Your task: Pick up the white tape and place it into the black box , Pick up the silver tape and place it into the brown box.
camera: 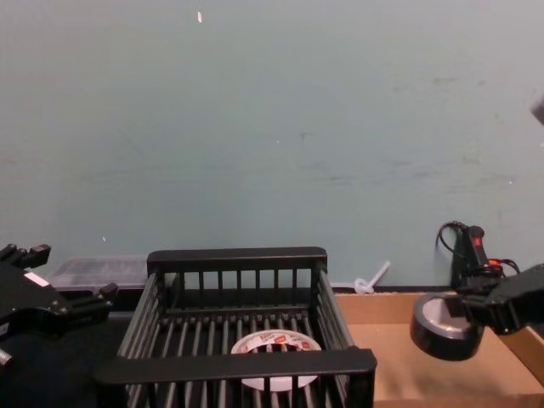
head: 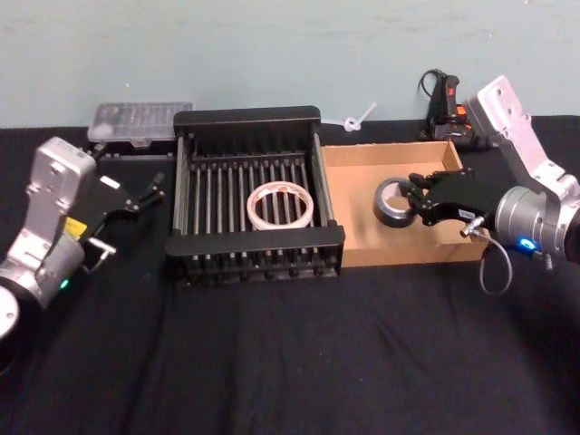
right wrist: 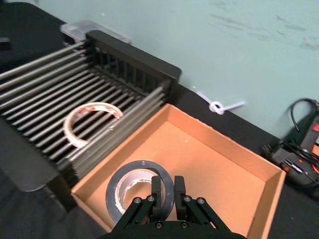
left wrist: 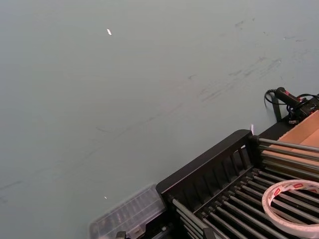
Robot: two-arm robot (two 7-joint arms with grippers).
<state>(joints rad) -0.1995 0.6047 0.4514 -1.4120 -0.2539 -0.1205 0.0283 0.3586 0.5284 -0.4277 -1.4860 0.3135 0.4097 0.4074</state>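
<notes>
Right gripper (head: 419,201): pinched on silver tape (head: 393,203), held above brown box (head: 362,237).
Release: to be made low, clear of walls.
Left gripper (head: 154,188): spread, idle.

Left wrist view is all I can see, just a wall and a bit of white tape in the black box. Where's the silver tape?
Observer: The silver tape is over the brown box, held by the right tool.
Operator: Is it lying down in the box?
Observer: No. The chest view shows it up above the box floor, gripped at one side of its ring.
Operator: Where's my arm?
Observer: The left tool is off to the left of the black box, open and holding nothing.
</notes>
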